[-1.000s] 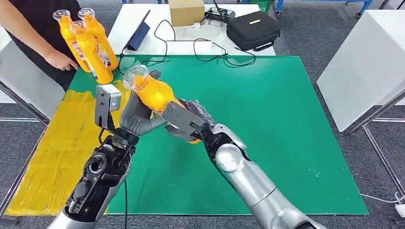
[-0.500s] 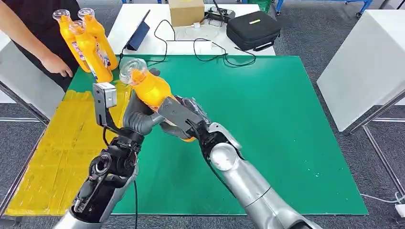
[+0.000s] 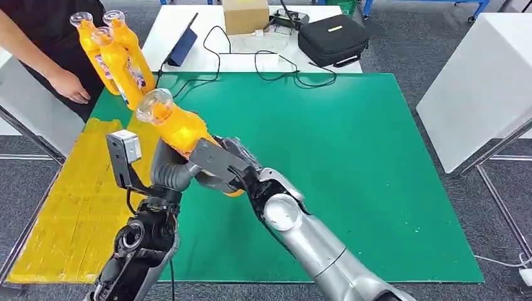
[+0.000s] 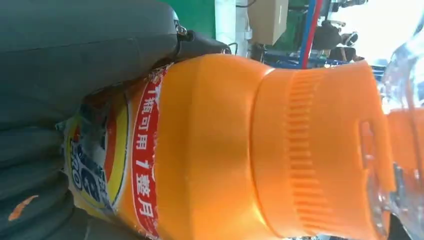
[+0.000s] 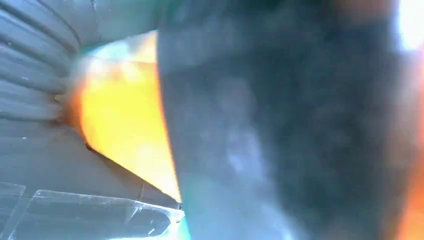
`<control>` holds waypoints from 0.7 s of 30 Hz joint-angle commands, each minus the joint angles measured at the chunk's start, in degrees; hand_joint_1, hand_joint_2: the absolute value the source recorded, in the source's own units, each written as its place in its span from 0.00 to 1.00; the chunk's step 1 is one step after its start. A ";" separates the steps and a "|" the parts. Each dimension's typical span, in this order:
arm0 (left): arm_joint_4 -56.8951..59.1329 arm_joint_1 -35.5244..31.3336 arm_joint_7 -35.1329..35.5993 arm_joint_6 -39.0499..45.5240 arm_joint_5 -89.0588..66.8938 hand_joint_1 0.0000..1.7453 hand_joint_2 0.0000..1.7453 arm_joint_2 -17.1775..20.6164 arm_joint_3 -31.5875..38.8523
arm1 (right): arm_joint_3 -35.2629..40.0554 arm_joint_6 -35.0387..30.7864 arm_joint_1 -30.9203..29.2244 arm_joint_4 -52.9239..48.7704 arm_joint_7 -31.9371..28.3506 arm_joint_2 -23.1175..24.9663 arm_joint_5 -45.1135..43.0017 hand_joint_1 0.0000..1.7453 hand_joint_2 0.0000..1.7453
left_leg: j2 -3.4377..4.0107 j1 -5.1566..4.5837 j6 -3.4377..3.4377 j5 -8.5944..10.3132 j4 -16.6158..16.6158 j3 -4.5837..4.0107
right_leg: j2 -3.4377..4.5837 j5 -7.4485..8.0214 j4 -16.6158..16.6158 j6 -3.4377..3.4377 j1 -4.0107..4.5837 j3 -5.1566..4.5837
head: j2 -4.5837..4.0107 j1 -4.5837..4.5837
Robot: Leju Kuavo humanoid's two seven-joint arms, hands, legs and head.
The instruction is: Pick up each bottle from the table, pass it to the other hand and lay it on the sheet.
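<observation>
Hidden: the lower body of the held bottle [image 3: 177,127] lay behind both hands, and the right hand's [image 3: 221,168] fingers were largely covered by its own wrist plate.
Blurred: the right wrist view gave only smeared orange and dark grey.
Held bottle: it was tilted in the air over the edge where the green mat [image 3: 351,157] met the yellow sheet [image 3: 69,194], clear cap toward the person [image 3: 44,44].
Left hand [image 3: 168,168]: wrapped around the bottle from below.
Right hand: closed on the same bottle's lower part.
Count: four orange bottles in all, three standing bottles [image 3: 116,59] close together at the worktop's far left corner.
Cut off: the person showed as torso and arm only.
</observation>
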 commanded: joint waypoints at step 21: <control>-6.22 1.67 -3.86 2.09 -13.65 1.00 1.00 2.75 1.04 | 3.78 -1.76 2.30 6.90 -3.51 -2.95 8.51 0.00 0.00 | -0.06 0.02 0.05 -0.02 -0.08 0.19 | -0.14 -0.04 -0.10 -0.09 0.05 0.21 | 0.00 0.00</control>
